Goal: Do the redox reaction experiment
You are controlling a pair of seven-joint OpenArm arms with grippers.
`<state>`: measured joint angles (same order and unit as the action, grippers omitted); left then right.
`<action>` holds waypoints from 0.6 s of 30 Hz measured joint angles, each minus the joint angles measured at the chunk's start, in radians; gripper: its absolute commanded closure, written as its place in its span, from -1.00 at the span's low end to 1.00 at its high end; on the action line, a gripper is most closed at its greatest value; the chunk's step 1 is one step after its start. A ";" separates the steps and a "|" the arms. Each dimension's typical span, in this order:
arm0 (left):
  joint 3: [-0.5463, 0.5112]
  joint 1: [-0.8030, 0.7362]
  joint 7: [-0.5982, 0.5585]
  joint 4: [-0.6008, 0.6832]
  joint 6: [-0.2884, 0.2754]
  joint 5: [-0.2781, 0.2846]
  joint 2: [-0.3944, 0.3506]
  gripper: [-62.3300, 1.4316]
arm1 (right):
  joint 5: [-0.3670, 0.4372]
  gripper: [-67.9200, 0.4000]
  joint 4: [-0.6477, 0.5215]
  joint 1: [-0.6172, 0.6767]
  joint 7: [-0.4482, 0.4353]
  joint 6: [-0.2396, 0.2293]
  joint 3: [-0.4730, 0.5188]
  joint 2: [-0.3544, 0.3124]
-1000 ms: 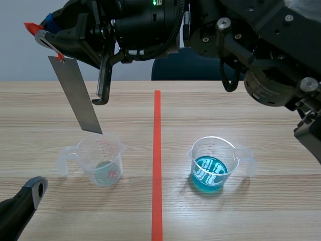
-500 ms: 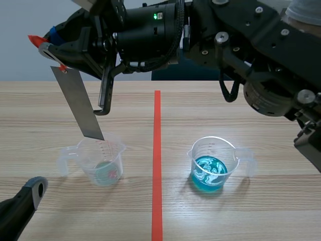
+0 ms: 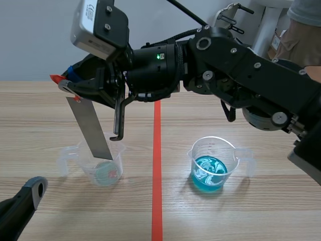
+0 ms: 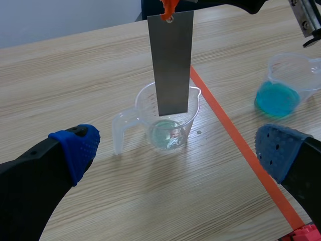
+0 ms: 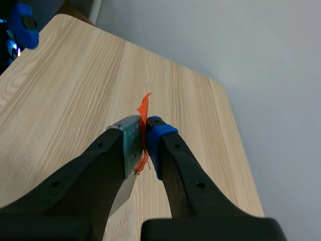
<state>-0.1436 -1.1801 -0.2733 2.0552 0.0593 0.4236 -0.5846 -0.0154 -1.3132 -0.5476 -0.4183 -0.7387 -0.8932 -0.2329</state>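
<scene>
Pale wood-grain table, with a plain grey-blue wall behind it. Low at the left, the left gripper rests near the table edge with its fingers spread wide and nothing between them. Just ahead of it stands the left beaker, clear plastic with a shallow pale liquid in the bottom. A grey metal strip hangs tilted, its lower end inside the beaker's mouth; I cannot tell whether it reaches the liquid. The right gripper, whose arm reaches across from the right, is clamped on the strip's top end at an orange tag. A red tape line runs up the middle of the table. Right of it stands the right beaker, holding blue liquid. A person is at the far right corner.
</scene>
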 measured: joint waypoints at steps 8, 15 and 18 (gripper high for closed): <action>0.000 0.000 0.000 0.000 0.000 0.000 0.000 -1.00 | -0.137 0.96 0.141 0.000 -0.158 0.000 -0.005 0.048; 0.000 0.000 0.000 0.000 0.000 0.000 0.000 -1.00 | -0.255 0.96 0.215 0.000 -0.285 0.002 -0.024 0.053; 0.000 0.000 0.000 0.000 0.000 0.000 0.000 -1.00 | -0.309 0.97 0.236 0.000 -0.323 0.060 -0.034 0.056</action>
<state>-0.1436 -1.1801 -0.2733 2.0552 0.0593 0.4236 -0.5846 -0.3241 -1.0775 -0.5476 -0.7418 -0.6792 -0.9272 -0.1768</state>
